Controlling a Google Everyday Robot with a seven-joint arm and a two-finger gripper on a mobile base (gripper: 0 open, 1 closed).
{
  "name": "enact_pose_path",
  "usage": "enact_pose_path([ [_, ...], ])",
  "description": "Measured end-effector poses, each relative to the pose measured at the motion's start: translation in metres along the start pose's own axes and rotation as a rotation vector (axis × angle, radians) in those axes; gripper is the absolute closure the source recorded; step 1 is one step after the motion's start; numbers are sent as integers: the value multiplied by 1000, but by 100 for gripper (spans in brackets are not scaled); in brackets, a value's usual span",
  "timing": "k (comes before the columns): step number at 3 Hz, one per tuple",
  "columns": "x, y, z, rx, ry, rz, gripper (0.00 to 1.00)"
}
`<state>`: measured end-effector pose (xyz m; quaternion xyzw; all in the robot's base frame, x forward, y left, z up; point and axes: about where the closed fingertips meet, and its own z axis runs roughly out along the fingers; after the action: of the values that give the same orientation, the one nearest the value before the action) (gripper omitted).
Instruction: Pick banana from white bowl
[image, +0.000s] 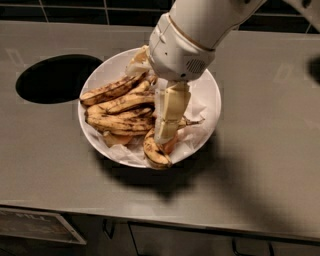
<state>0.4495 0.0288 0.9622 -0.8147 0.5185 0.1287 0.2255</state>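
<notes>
The white bowl (210, 95) sits on the grey counter, lined with crumpled white paper. Several overripe speckled bananas lie in its left half. The long, nearly straight banana (117, 123) lies across the bowl's middle, its stem end poking out to the right of my near finger. My gripper (150, 102) hangs over the bowl's centre and is open and empty. One cream finger (170, 112) points down in front of the bananas, and the other (138, 62) is at the far side of the pile. The white arm housing hides the bowl's back middle.
A short curved banana (154, 152) and pale orange fruit pieces (118, 139) lie at the bowl's front. A dark round hole (55, 77) is cut in the counter (260, 165) left of the bowl. The counter's front edge runs below, with cabinet fronts under it.
</notes>
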Motion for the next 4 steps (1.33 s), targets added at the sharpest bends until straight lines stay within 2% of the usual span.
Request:
enact_pose_path([
  [1, -9, -2, 9, -29, -17, -16, 12],
  [2, -30, 0, 10, -38, -43, -39, 11],
  [3, -37, -1, 13, -19, -51, -10, 23],
  [4, -26, -2, 17, 21, -60, 53, 29],
])
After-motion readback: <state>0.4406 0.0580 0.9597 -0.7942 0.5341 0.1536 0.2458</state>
